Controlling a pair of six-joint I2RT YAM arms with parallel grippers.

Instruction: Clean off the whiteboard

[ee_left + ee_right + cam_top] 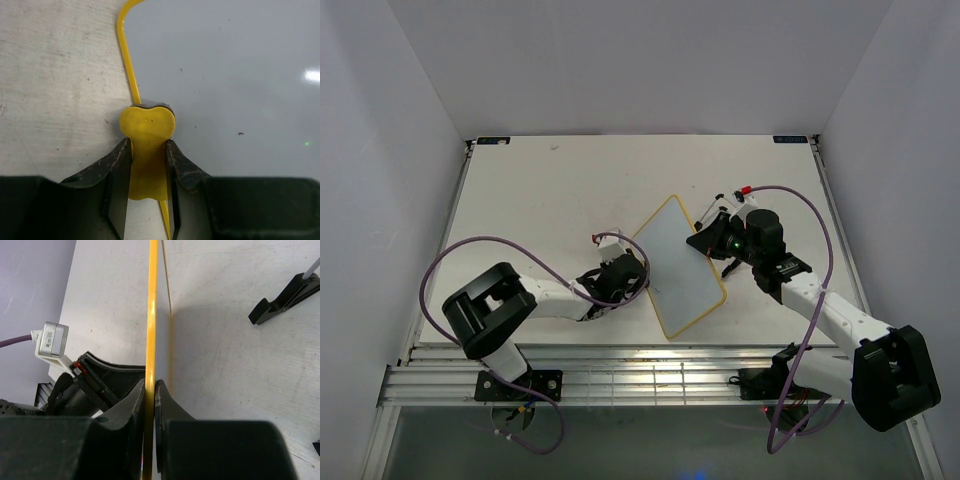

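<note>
From above, the board [685,270] lies askew at mid-table [540,190], with the left gripper [623,276] at its 9 o'clock edge and the right gripper [712,246] at 2 o'clock. Left wrist: the fingers grasp a yellow eraser [147,125], which touches the board's frame. Right wrist: the fingers pinch that frame, seen edge-on.

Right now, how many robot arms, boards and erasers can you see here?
Robot arms: 2, the left arm and the right arm
Boards: 1, the whiteboard, clamped at its edge by the right gripper
Erasers: 1, the yellow eraser, pinched in the left gripper
Total: 4
</note>
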